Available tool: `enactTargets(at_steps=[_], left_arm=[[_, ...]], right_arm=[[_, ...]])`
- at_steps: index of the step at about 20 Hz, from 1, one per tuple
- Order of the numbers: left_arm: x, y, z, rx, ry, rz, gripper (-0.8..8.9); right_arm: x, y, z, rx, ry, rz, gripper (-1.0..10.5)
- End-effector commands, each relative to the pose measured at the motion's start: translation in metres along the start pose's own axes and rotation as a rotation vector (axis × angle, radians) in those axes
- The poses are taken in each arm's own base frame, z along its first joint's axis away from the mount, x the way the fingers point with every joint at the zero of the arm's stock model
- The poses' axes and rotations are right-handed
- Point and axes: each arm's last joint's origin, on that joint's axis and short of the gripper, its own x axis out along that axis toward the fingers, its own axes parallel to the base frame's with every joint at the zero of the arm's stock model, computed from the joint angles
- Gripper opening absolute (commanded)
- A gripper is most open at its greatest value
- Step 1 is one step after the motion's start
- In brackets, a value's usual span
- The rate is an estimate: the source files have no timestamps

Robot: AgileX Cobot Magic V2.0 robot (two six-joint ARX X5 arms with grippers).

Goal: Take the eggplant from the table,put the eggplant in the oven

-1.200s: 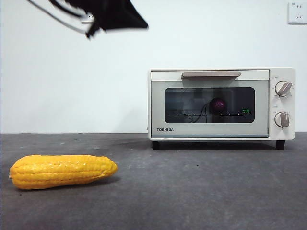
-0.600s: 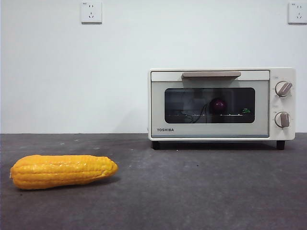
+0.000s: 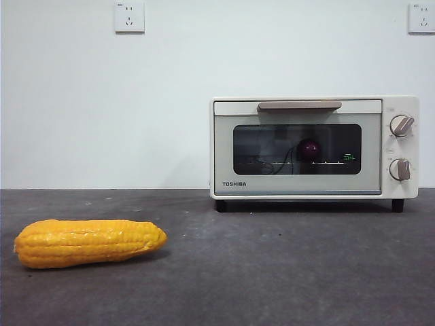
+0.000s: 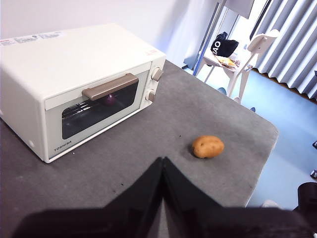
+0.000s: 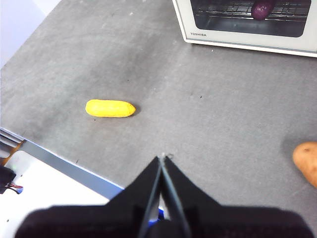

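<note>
The cream-white oven [image 3: 314, 147] stands at the back right of the table [image 3: 272, 272] with its door closed. Behind the dark glass, the purple eggplant [image 3: 310, 149] rests on the rack; it also shows through the window as the eggplant [image 4: 110, 100] and the eggplant [image 5: 262, 8]. No arm is in the front view. My left gripper [image 4: 163, 161] hangs shut, high above the table in front of the oven [image 4: 79, 84]. My right gripper [image 5: 162, 157] is shut too, raised over the table's near edge.
A yellow corn cob [image 3: 88, 242] lies at the front left, seen again as the corn cob [image 5: 110, 108]. A brown potato [image 4: 208, 147] sits in front of the oven, near the table's edge; the potato [image 5: 307, 161] is partly cut off.
The dark arm at the top left of the front view has risen out of the picture. Oven, eggplant and corn have not moved.
</note>
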Motion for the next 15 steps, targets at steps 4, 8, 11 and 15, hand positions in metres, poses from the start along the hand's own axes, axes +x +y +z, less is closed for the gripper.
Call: enactTargets(at_steps=[4, 8, 11, 15], left_arm=[[0.0000, -0.0005, 0.0005, 0.017, -0.002, -0.007, -0.04], [0.0000, -0.0005, 0.0005, 0.016, -0.002, -0.007, -0.04], [0.0002, -0.0004, 0.0005, 0.017, -0.001, -0.007, -0.04], [-0.0002, 0.0009, 0.0014, 0.085, -0.011, 0.011, -0.04]], right_arm=[[-0.0005, 0.0002, -0.0023, 0.000, 0.020, 0.000, 0.0], [-0.0005, 0.0002, -0.0023, 0.000, 0.020, 0.000, 0.0], [-0.0005, 0.0002, -0.0023, 0.000, 0.020, 0.000, 0.0], [-0.0005, 0.0002, -0.0023, 0.000, 0.020, 0.000, 0.0]])
